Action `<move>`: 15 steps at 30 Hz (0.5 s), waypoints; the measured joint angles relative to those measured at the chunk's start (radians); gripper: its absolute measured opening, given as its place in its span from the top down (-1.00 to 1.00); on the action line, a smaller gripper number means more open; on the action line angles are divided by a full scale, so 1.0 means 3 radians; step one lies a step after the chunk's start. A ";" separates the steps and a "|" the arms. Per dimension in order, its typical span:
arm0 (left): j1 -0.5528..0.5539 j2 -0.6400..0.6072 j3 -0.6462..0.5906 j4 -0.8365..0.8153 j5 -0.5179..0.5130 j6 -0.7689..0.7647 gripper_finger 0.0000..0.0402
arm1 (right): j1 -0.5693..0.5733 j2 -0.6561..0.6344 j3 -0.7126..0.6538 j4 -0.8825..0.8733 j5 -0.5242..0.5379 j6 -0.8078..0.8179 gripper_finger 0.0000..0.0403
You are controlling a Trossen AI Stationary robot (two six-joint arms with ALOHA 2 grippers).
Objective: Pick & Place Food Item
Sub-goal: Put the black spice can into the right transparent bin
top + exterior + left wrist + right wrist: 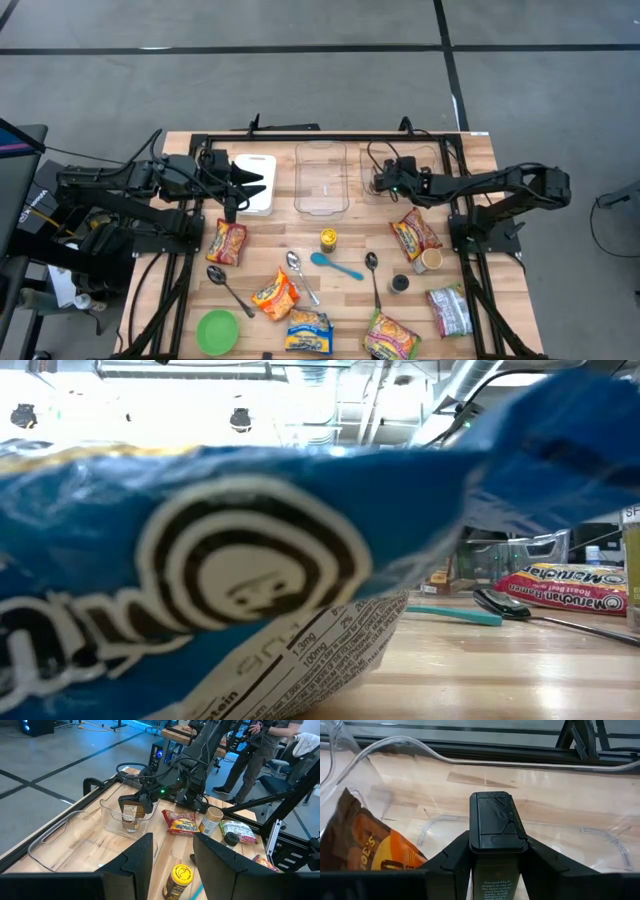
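One tin point(497, 827) | label "Ground black pepper" | right tool point(496, 851) grips it

Pale wood table point(340, 300) – clear glossy plastic tray point(321, 180) – crinkly foil packet point(416, 236).

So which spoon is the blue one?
The blue spoon lies mid-table, just below the yellow-lidded jar. The other three spoons are shiny metal.
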 joint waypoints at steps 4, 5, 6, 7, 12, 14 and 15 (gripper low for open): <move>0.0000 0.0000 0.0000 0.0000 0.0000 0.0000 0.32 | 0.0000 0.0001 -0.0001 -0.0025 -0.0056 -0.0025 0.21; 0.0000 0.0000 0.0000 0.0000 0.0000 0.0000 0.32 | 0.0000 0.0001 -0.0001 -0.0021 -0.0062 -0.0026 0.19; 0.0000 0.0000 0.0000 0.0000 0.0000 -0.0001 0.32 | 0.0000 0.0001 -0.0001 -0.0014 -0.0062 -0.0026 0.18; 0.0000 0.0000 0.0000 0.0000 0.0000 -0.0001 0.32 | 0.0000 0.0001 -0.0001 -0.0018 -0.0062 -0.0027 0.17; 0.0000 0.0000 0.0000 0.0000 0.0001 -0.0001 0.32 | 0.0000 0.0000 -0.0001 -0.0015 -0.0062 -0.0026 0.11; 0.0000 0.0000 0.0000 0.0000 0.0000 0.0000 0.32 | 0.0000 0.0001 -0.0001 -0.0014 -0.0061 -0.0026 0.09; 0.0000 0.0000 0.0000 0.0000 0.0000 0.0000 0.32 | 0.0000 0.0001 -0.0001 -0.0013 -0.0061 -0.0026 0.08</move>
